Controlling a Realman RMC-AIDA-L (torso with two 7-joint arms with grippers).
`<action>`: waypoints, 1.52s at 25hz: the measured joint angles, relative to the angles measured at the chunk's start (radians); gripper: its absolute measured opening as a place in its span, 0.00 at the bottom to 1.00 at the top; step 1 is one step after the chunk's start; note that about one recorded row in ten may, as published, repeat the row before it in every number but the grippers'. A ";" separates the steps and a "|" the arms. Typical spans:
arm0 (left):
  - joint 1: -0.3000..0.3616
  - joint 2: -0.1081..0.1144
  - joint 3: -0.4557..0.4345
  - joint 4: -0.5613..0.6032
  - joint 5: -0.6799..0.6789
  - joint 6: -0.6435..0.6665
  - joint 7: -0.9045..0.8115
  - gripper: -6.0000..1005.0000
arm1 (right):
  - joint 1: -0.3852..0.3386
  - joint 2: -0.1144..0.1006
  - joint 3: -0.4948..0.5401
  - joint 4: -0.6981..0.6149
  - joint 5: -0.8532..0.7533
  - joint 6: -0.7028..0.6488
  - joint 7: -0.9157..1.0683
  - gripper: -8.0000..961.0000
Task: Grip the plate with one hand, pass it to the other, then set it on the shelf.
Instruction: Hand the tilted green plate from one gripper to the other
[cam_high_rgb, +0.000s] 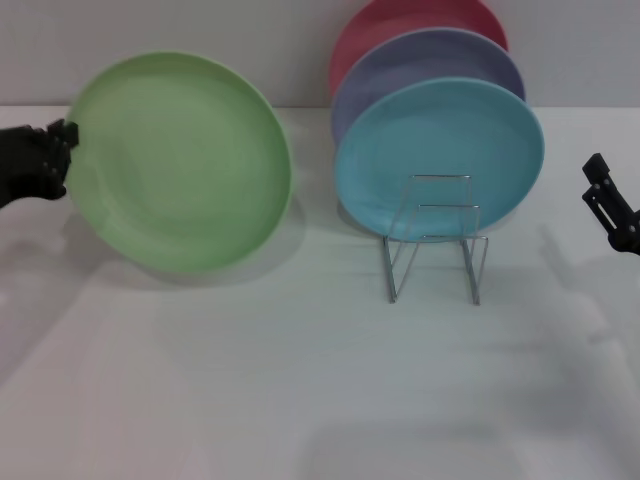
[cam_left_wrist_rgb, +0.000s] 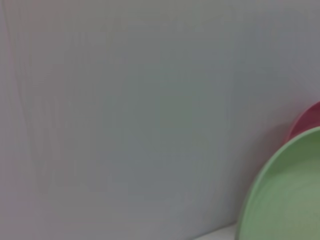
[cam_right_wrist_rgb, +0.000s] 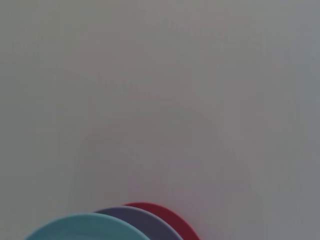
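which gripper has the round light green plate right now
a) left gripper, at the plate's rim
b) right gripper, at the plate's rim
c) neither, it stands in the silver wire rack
a: in the head view the left gripper clamps the rim of the round light green plate, held up off the table; the right gripper is far off and the silver wire rack holds no green plate.

The white table (cam_high_rgb: 300, 400) carries a silver wire plate rack (cam_high_rgb: 435, 240) holding 3 upright plates: turquoise (cam_high_rgb: 440, 150), lavender (cam_high_rgb: 430, 60), and red (cam_high_rgb: 400, 25) behind.
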 joint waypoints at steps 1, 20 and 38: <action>0.000 0.000 0.000 0.000 0.000 0.000 0.000 0.03 | 0.000 0.000 0.000 0.000 0.000 0.000 0.000 0.81; 0.090 -0.003 0.348 -0.122 0.042 0.519 0.136 0.04 | 0.018 0.006 -0.011 -0.063 -0.076 0.019 0.000 0.81; 0.066 0.000 0.632 -0.126 0.193 1.018 0.145 0.04 | 0.024 0.003 -0.002 -0.057 -0.069 0.006 0.000 0.81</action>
